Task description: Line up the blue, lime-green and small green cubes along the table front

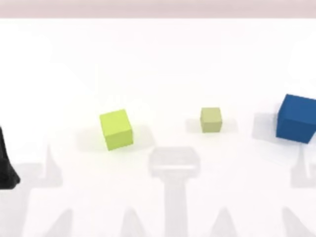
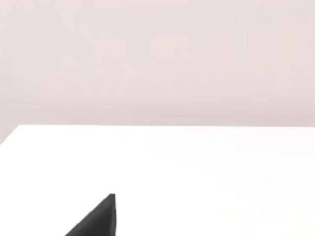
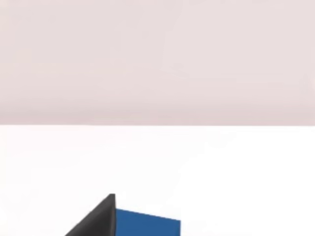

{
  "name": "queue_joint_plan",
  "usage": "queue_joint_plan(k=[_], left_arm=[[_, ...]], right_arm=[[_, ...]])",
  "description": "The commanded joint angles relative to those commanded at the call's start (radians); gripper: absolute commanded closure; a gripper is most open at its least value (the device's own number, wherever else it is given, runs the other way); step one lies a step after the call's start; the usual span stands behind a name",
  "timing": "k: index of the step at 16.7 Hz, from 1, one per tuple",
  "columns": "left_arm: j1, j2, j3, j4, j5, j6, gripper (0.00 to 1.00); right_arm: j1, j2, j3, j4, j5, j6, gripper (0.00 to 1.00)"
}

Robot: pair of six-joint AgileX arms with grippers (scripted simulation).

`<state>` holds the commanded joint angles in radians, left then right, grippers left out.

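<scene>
Three cubes sit on the white surface (image 1: 163, 64): lime-green cube (image 1: 116, 129) left of centre, small green cube (image 1: 211, 120) centre-right, blue cube (image 1: 296, 119) at the right frame edge. Left arm (image 1: 6, 165) is parked at the left edge. Pincer states cannot be determined. Risk: a sideways approach may push the blue cube toward the right edge. Open room lies between cubes.

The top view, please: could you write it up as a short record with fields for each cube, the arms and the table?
lime-green cube: left of centre, turned slightly
small green cube: right of centre, apart from both others
blue cube: far right, cut by the picture's edge
left arm: dark part at the left edge only
right arm: not seen from above; a dark finger shows beside the blue cube in its wrist view
table: white
</scene>
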<state>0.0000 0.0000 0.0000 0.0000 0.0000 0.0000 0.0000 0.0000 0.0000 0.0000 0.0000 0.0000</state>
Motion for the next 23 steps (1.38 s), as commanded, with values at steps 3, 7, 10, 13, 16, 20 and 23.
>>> queue_joint_plan(k=[3, 7, 10, 13, 16, 20, 23], left_arm=[[0.000, 0.000, 0.000, 0.000, 0.000, 0.000, 0.00], [0.000, 0.000, 0.000, 0.000, 0.000, 0.000, 0.00], [0.000, 0.000, 0.000, 0.000, 0.000, 0.000, 0.00], [0.000, 0.000, 0.000, 0.000, 0.000, 0.000, 0.00], [0.000, 0.000, 0.000, 0.000, 0.000, 0.000, 0.00], [0.000, 0.000, 0.000, 0.000, 0.000, 0.000, 0.00], [0.000, 0.000, 0.000, 0.000, 0.000, 0.000, 0.00]], right_arm=[[0.003, 0.010, 0.010, -0.007, -0.001, 0.003, 0.00], [0.045, 0.153, 0.154, -0.105, -0.004, 0.038, 0.00], [0.095, 0.370, 0.367, -0.238, -0.003, 0.085, 0.00], [0.156, 0.678, 0.646, -0.410, -0.001, 0.143, 0.00], [0.223, 1.040, 0.950, -0.601, 0.002, 0.204, 0.00], [0.314, 1.516, 1.341, -0.859, 0.003, 0.287, 0.00], [0.376, 1.819, 1.599, -1.031, 0.003, 0.344, 0.00]])
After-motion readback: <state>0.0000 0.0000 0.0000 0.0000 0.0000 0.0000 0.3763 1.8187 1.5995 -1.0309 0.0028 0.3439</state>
